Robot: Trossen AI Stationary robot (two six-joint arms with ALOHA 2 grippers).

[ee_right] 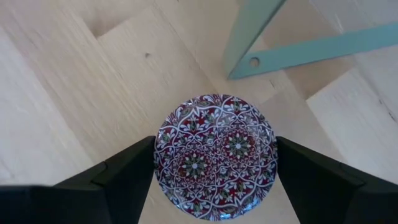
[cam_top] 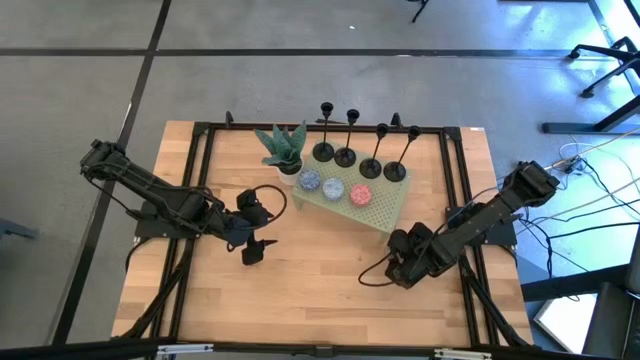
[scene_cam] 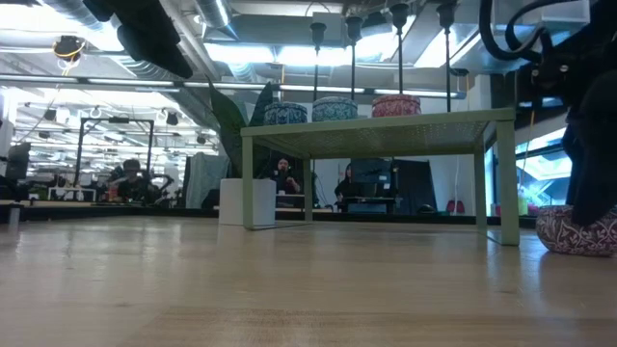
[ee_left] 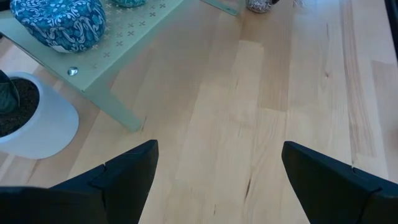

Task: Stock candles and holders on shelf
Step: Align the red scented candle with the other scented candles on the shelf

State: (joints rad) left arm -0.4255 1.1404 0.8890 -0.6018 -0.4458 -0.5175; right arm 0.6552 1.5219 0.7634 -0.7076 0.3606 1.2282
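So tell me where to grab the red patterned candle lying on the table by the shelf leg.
Grip the red candle across its round side wall, coming straight down from above. It lies flat on the table with its patterned face up, so only the rim gives two opposite faces. The right gripper already has its jaws open on either side of it, apart from the shelf leg.

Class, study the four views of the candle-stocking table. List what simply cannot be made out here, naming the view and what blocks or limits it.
- Whether the right gripper touches the red candle: in the right wrist view the candle's sides meet the fingers' edges.
- That candle in the high view: hidden under the gripper.
- Holders' bases in the low view: hidden behind the shelf top and candles.
- Part of the plant pot in the high view: covered by leaves.
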